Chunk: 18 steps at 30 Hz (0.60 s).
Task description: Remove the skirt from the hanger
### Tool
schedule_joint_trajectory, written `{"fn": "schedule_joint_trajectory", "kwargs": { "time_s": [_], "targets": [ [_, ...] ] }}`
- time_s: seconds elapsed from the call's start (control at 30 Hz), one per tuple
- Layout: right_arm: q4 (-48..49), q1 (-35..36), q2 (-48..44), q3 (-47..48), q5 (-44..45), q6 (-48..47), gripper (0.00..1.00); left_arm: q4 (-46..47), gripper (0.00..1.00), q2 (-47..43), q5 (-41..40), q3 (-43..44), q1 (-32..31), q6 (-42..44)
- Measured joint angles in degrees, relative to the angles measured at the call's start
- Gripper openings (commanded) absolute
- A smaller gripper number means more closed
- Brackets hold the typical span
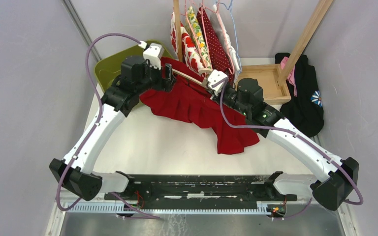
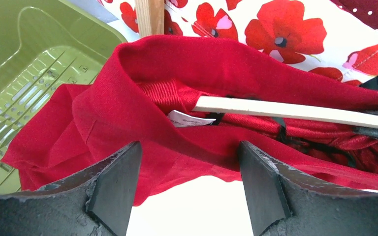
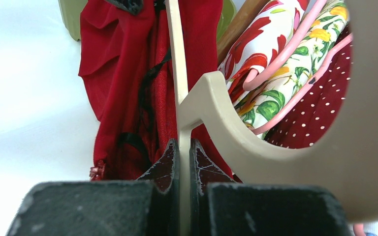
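A red skirt (image 1: 197,110) hangs above the white table, its waistband still draped around a cream hanger (image 1: 189,75). In the left wrist view the skirt (image 2: 142,118) folds over the hanger bar (image 2: 295,110), and my left gripper (image 2: 189,164) stands open just in front of the cloth with nothing between its fingers. My right gripper (image 3: 183,152) is shut on the hanger (image 3: 179,88) below its hook, with the skirt (image 3: 123,78) hanging to the left. In the top view the left gripper (image 1: 168,73) sits at the skirt's upper left and the right gripper (image 1: 211,81) at the hanger's middle.
A green bin (image 1: 109,69) stands at the back left, partly under the skirt. Several patterned garments (image 1: 197,39) hang on pink hangers from a wooden rack (image 1: 268,78) at the back. A black garment (image 1: 305,98) lies at the right wall.
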Motion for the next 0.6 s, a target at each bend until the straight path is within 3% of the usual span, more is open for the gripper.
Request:
{"fn": "schedule_joint_trajectory", "kwargs": {
  "time_s": [0.07,0.2,0.33,0.4,0.43,0.47,0.6],
  "targets": [
    [-0.02,0.0,-0.02,0.0,-0.02,-0.02,0.01,0.02,0.72,1.18,-0.26,0.76,-0.48,0.0],
    [0.0,0.0,-0.02,0.0,0.0,0.0,0.01,0.59,0.48,2.23,-1.42,0.96,-1.46,-0.04],
    [0.0,0.0,-0.02,0.0,0.02,0.02,0.01,0.5,0.34,2.34,-2.25,1.03,-2.1,-0.02],
    [0.07,0.0,-0.02,0.0,0.04,0.04,0.01,0.17,0.2,2.4,-2.6,1.4,-2.23,0.04],
    [0.09,0.0,-0.02,0.0,0.04,0.11,0.01,-0.24,0.18,2.45,-2.82,1.84,-2.23,0.07],
    [0.13,0.0,-0.02,0.0,0.04,0.17,0.01,-0.55,0.07,2.49,-3.13,2.29,-2.25,0.13],
    [0.83,0.0,0.0,0.0,0.04,0.5,0.01,-1.7,0.03,2.64,-4.68,3.82,-2.43,1.16]
  ]
}}
